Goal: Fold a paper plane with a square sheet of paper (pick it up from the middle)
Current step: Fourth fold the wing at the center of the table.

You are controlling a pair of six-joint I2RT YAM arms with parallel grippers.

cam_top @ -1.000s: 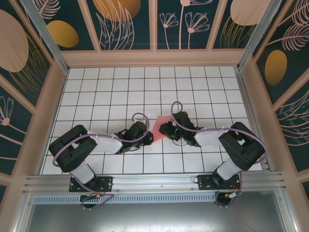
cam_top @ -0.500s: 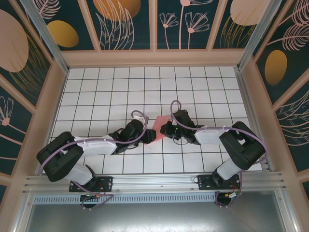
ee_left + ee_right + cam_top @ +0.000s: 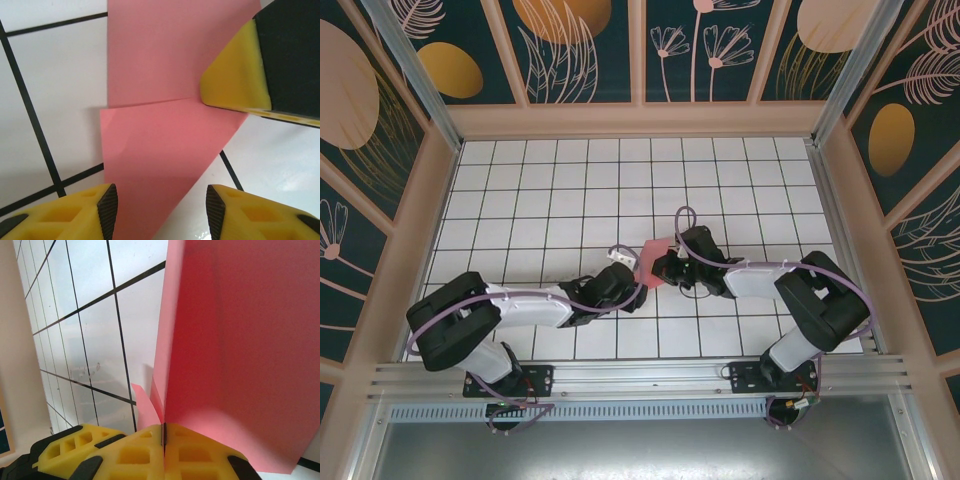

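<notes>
Near centre of white black-lined grid table (image 3: 550, 190), between the 2 arms: thin salmon-pink folded paper sheet (image 3: 654, 258), creased, w/ 1 flap overlapping another in left wrist view (image 3: 165, 145). Pinched at 1 edge by right gripper (image 3: 164, 439), yellow pads clenched tight on the paper, w/ pink surface (image 3: 225, 355) rising steeply off the tiles. Straddled at near end by left gripper (image 3: 161, 207), jaws parted, released, nothing clamped. From above: left gripper (image 3: 625, 278) just beside sheet, right gripper (image 3: 663, 268) touching it
</notes>
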